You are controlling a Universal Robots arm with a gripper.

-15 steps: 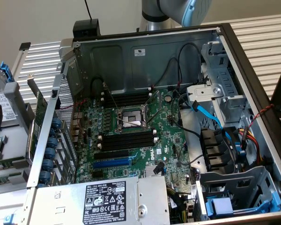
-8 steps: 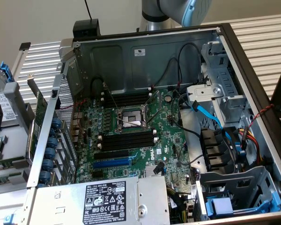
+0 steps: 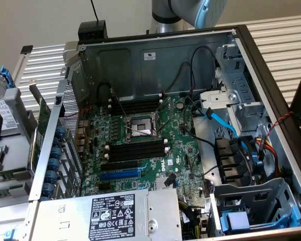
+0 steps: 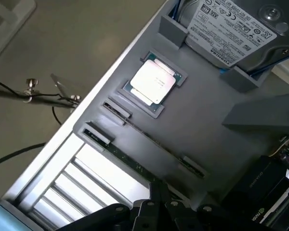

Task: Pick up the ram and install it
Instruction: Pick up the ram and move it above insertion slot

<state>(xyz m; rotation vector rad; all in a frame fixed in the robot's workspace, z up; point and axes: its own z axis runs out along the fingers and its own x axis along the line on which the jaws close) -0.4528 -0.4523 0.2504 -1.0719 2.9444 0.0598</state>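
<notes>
Ram (image 4: 135, 161) edge-up in gray tray (image 4: 207, 110), long axis apparently level between two clips (image 4: 98, 138); gripper (image 4: 163, 191) beside, grip unclear.

Black slots (image 3: 135, 150) unobstructed; blue cable (image 3: 220, 122) aside.

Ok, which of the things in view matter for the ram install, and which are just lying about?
For the job: the ram, on edge in the grey tray; the black memory slots on the motherboard; the end effector, nearest the ram.

Lying about: processor chip, hard drive, power supply, blue cable.
</notes>
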